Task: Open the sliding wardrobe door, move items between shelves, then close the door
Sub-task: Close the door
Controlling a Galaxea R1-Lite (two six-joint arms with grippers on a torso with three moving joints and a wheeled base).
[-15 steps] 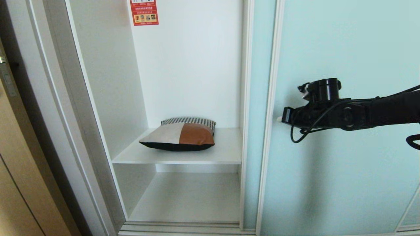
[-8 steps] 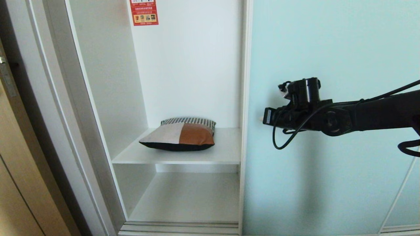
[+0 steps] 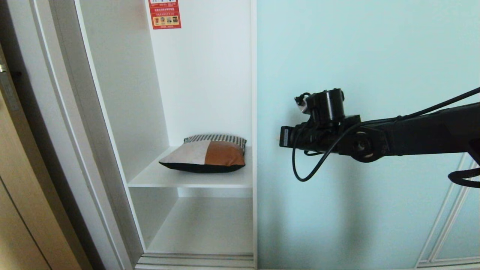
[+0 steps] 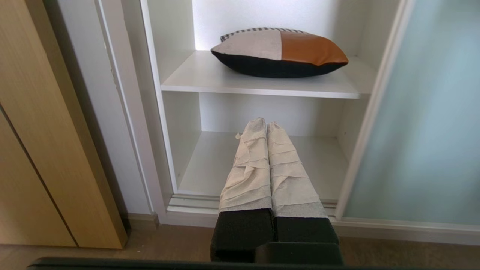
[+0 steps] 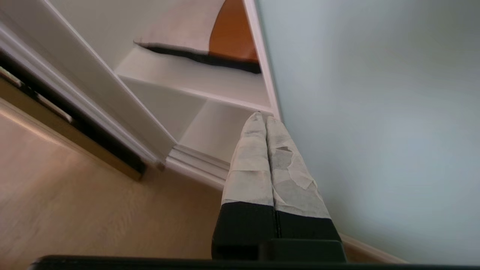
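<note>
Aqua sliding wardrobe door (image 3: 356, 56) beside white shelves (image 3: 187, 178).

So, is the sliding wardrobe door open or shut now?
Partly open. The sliding wardrobe door leaves the compartment's left part uncovered, so the cushion on the upper shelf shows.

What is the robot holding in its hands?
Nothing. The right gripper is shut and empty against the door; the left gripper is shut and empty too.
</note>
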